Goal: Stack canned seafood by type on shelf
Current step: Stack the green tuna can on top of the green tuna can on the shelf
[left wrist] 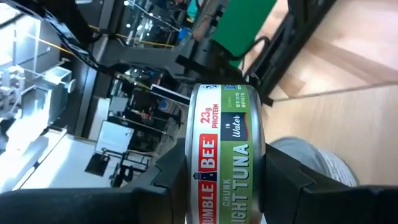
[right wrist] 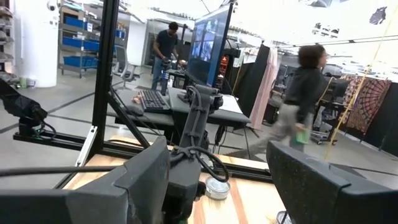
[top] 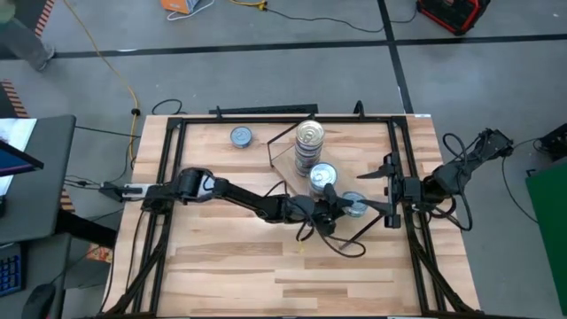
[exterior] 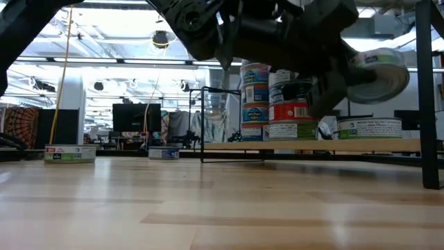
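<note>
The left claw (top: 341, 206) sits just right of centre in the high view, its arm stretched across the surface (top: 230, 266) from the left edge. It is clamped on a tuna tin (left wrist: 225, 163): the left wrist view shows a green-labelled chunk light tuna tin pinched by its flat faces between the two dark fingers (left wrist: 289, 180), the tin turned on edge in that picture. In the low view the same tin (exterior: 378, 73) hangs in the upper right of the frame, clear of the wood, above the right end of the shelf (exterior: 312, 146).

The shelf (top: 288, 159) lies at upper centre of the high view, a pale board with a thin dark frame. On it stands a tall stack of tins (top: 309, 142), and just below that in the frame a shorter stack (top: 322, 175). The low view shows blue-labelled tins piled beside a pile with a red-labelled tin (exterior: 288, 111) in it, and a single flat tin (exterior: 369, 127) resting on the board to their right.

Two tins sit apart from the shelf: one (top: 241, 136) at the upper left of the surface, and a green-labelled one (exterior: 69, 153) at the far left of the low view.

The right claw (top: 387, 190) waits at the right side of the surface, its fingers (right wrist: 134, 180) spread wide with nothing between them. Two people (right wrist: 301, 99) show in the room beyond.
</note>
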Motion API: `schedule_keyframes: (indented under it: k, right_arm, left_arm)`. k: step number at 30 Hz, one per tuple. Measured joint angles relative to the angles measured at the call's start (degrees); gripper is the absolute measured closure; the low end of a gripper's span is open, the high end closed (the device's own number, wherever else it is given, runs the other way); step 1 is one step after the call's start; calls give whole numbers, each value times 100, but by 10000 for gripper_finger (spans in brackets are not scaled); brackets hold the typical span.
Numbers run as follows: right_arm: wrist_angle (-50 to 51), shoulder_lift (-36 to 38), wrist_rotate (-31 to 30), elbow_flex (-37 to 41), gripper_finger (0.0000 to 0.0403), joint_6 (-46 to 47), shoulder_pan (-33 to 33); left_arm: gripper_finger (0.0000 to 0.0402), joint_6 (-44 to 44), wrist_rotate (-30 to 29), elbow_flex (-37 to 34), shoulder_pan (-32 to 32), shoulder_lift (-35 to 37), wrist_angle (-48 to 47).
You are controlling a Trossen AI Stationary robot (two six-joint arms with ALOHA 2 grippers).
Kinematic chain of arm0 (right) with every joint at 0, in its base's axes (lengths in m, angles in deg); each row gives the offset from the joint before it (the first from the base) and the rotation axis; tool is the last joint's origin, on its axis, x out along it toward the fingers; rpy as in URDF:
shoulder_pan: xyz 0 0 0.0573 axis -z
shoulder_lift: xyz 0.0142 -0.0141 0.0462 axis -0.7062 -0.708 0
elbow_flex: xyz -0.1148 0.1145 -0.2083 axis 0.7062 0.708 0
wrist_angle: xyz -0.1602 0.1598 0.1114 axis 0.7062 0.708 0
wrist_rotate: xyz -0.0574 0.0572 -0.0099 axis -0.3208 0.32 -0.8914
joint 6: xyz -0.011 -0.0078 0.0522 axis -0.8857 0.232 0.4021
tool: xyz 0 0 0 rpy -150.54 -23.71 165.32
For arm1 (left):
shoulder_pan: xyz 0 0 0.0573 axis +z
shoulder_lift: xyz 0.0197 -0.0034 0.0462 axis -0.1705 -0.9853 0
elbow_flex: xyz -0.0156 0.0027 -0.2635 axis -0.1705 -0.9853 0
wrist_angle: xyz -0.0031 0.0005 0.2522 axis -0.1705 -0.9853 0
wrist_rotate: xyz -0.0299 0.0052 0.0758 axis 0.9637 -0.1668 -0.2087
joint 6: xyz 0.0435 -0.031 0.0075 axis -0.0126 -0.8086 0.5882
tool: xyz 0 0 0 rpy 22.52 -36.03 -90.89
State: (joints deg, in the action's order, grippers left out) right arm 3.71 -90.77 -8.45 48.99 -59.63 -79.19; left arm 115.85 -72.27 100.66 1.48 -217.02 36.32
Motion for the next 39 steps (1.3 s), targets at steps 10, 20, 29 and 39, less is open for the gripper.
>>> schedule_keyframes:
  k: [10,20,29,39]
  right_arm:
    - [-9,-4,12,0,108,41,0]
    - [0,-4,17,0,108,47,0]
    - [0,-4,17,0,108,57,0]
    - [3,-4,17,1,108,56,0]
  left_arm:
    - [255,5,1009,2,213,-6,-663]
    - [215,-466,706,2,201,-4,-780]
    - [165,-1043,830,2,178,-4,-960]
    - [165,-1827,798,606,193,-4,-1942]
